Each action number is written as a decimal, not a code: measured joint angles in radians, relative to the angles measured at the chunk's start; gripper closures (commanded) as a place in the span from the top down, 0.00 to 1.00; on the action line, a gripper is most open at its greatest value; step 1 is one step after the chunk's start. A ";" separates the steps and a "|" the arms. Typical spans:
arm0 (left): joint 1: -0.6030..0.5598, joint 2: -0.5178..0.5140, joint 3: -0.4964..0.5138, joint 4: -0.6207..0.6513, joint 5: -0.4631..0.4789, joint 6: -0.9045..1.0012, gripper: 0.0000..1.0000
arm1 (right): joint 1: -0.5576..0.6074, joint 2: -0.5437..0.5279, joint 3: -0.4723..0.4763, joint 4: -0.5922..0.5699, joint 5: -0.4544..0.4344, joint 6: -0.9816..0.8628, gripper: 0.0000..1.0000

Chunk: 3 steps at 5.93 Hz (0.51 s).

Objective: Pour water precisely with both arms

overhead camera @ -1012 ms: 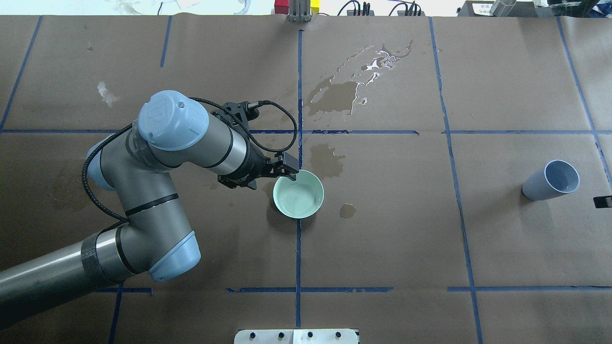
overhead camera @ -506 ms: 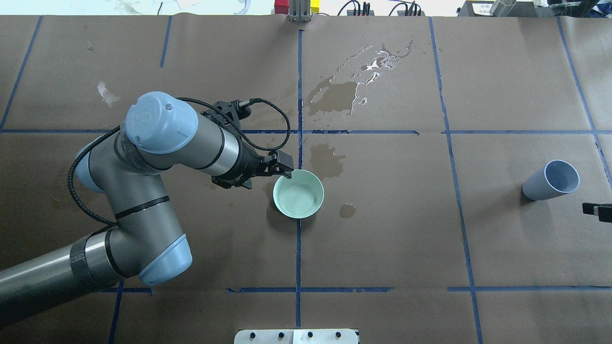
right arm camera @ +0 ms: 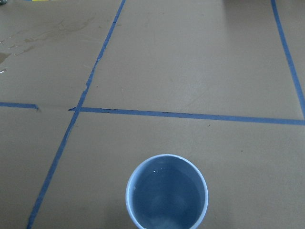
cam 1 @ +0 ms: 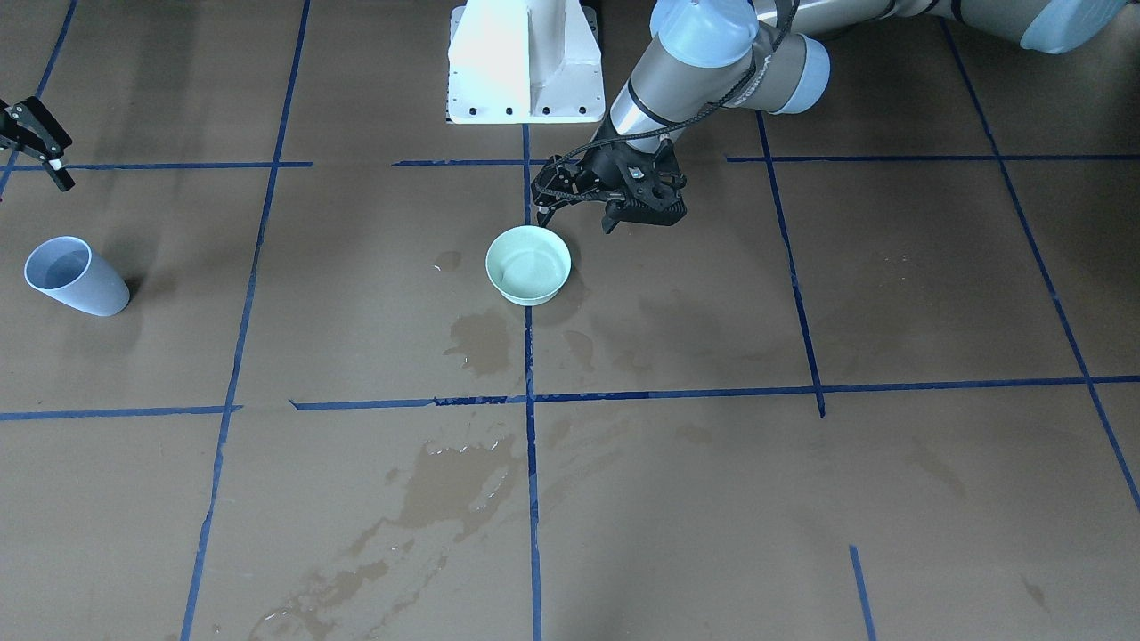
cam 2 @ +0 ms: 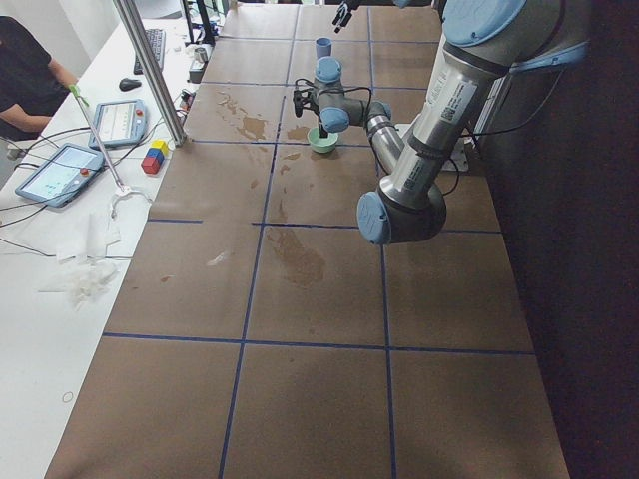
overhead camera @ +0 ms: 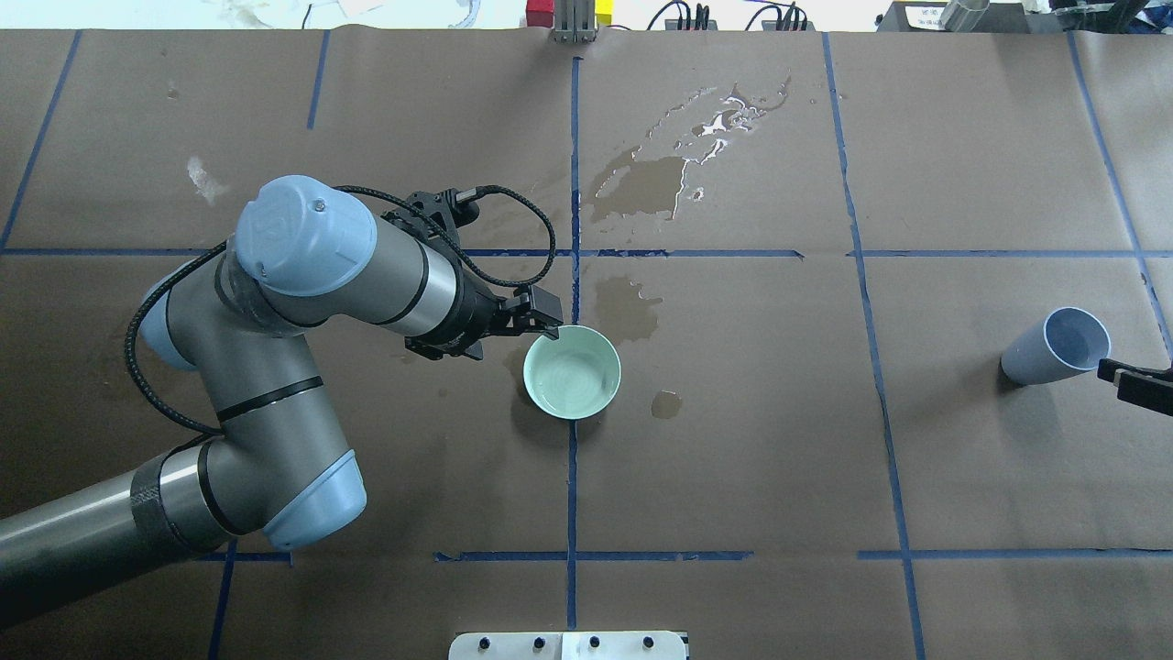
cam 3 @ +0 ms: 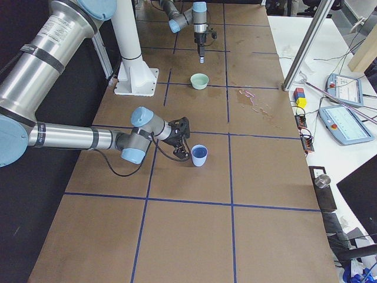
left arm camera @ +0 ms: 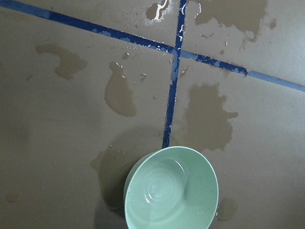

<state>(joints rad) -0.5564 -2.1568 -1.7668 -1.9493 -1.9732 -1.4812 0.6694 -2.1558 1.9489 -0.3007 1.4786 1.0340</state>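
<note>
- Seen through my right wrist camera, the water [right arm camera: 167,200] fills the lower part of a pale blue-grey plastic cup [right arm camera: 167,164]. It is clear and colourless, and tiny bright glints near the wall give away its surface.
- A shallower pool lies in the mint-green round glossy bowl [left arm camera: 143,210]. My left wrist camera shows it only as faint concentric rings over the bowl's floor, and otherwise I see straight through it.
- More of it lies loose on the brown paper table cover [overhead camera: 962,458] toward the far edge. It forms a thin film glinting white [overhead camera: 729,117] beside darker soaked patches.
- The bowl stands upright on a blue tape line [overhead camera: 572,495] near the middle of the table. The cup stands upright well apart from it, toward the robot's right end.
- My left arm [overhead camera: 275,367] reaches in, and the left gripper [overhead camera: 547,321] hangs just beside the bowl's rim, on the side nearer the robot's left. Its jaws are spread.
- My right arm [cam 3: 70,137] is held well above the paper, and the right gripper [cam 3: 186,141] is just beside the cup. Its jaws are spread and are not around the cup. No fingertip touches the cup's wall.
</note>
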 measured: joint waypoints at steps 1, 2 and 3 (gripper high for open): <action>0.000 0.001 -0.004 0.001 0.009 -0.010 1.00 | -0.122 -0.007 -0.008 0.007 -0.183 0.025 1.00; 0.000 0.007 -0.006 0.001 0.012 -0.017 1.00 | -0.239 -0.009 -0.019 0.009 -0.352 0.056 1.00; 0.000 0.014 -0.006 0.001 0.013 -0.020 1.00 | -0.353 -0.007 -0.064 0.009 -0.523 0.075 1.00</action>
<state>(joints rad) -0.5560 -2.1424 -1.7729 -1.9482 -1.9602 -1.5008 0.3162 -2.1626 1.8851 -0.2916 0.9559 1.1089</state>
